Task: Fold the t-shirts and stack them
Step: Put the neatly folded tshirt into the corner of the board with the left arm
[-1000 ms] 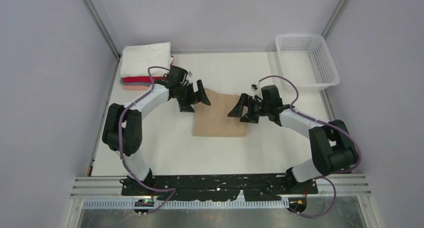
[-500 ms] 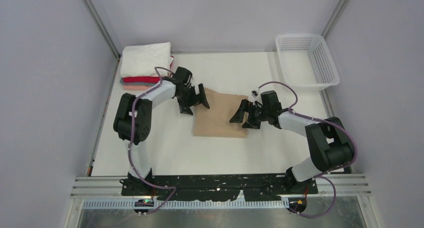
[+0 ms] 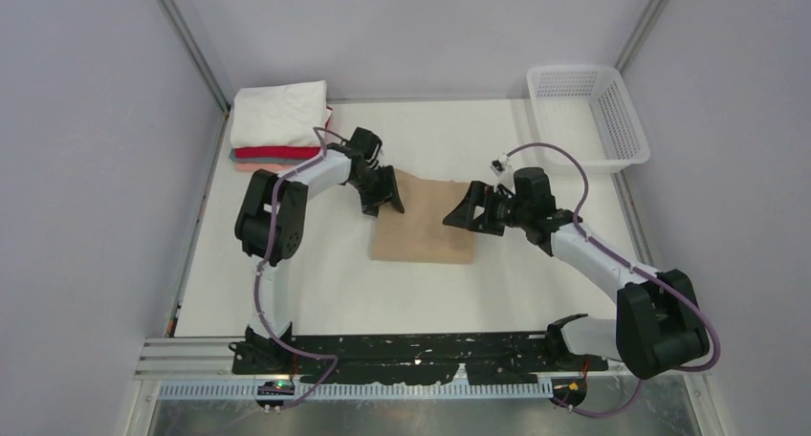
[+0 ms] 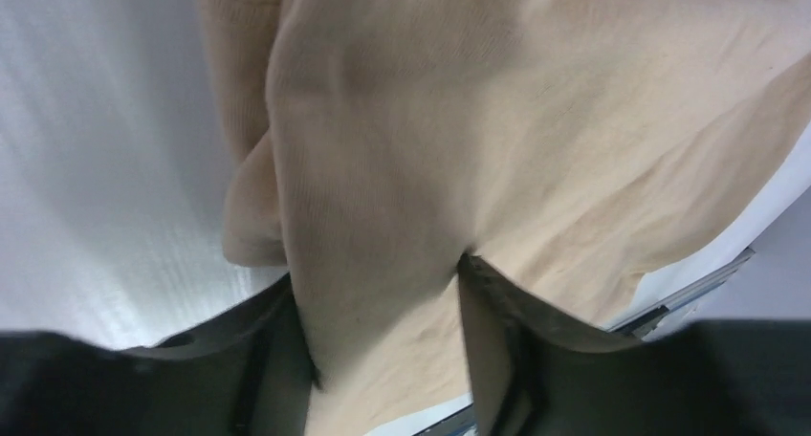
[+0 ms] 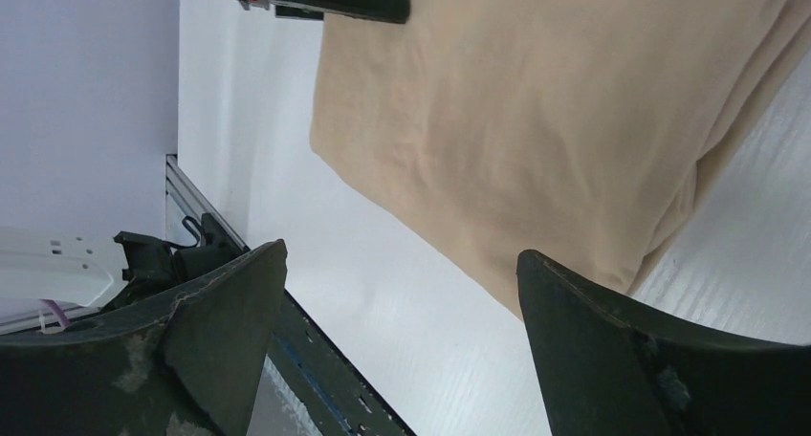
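Note:
A folded tan t-shirt [image 3: 426, 228] lies in the middle of the white table. My left gripper [image 3: 384, 193] is at its far left edge, and in the left wrist view the gripper [image 4: 375, 269] is closing on a bunched fold of the tan cloth [image 4: 478, 120]. At the shirt's right edge my right gripper [image 3: 467, 212] hangs open; the right wrist view shows its fingers [image 5: 403, 250] wide apart, nothing between them, with the tan t-shirt [image 5: 536, 101] just ahead. A stack of folded t-shirts, white [image 3: 279, 111] over red [image 3: 273, 152] and salmon [image 3: 256, 167], sits at the back left.
A white mesh basket [image 3: 577, 70] stands at the back right corner. Grey walls close in the table [image 3: 316, 283] on both sides and at the back. The arms' base rail runs along the near edge.
My left gripper came down onto the tan shirt's left edge and its jaws began closing on the cloth. The right arm stretched out and its gripper shifted slightly, still open.

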You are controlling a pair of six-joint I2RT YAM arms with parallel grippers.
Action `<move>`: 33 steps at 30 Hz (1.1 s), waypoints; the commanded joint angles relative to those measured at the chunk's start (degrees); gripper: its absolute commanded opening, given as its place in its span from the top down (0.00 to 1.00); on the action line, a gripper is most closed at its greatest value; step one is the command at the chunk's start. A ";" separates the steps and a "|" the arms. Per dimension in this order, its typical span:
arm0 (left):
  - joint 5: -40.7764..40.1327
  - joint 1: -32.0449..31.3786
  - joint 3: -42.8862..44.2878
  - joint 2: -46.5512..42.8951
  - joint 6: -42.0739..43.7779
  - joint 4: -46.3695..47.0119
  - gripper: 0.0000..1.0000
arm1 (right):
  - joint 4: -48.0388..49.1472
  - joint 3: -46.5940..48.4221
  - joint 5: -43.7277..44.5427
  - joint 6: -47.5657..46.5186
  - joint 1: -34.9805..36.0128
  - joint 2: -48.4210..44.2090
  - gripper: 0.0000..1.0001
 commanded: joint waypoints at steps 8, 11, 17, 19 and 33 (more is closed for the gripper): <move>-12.68 -5.66 7.81 3.45 1.22 -9.00 1.00 | -3.62 -0.87 3.95 -3.62 -1.89 -10.12 0.05; -18.09 -5.93 8.88 0.14 3.59 -10.33 1.00 | -5.51 -0.82 6.24 -5.77 -2.40 -12.11 0.05; -34.48 -5.81 17.87 -2.55 15.03 -15.97 1.00 | -6.70 -0.48 11.52 -9.93 -2.53 -16.61 0.05; -38.00 -5.19 19.13 -2.48 18.49 -14.86 1.00 | -5.96 -1.05 14.36 -11.46 -2.49 -18.72 0.05; -47.41 1.83 48.00 10.72 40.40 -11.99 1.00 | 2.22 -9.95 34.73 -16.92 -2.60 -33.68 0.05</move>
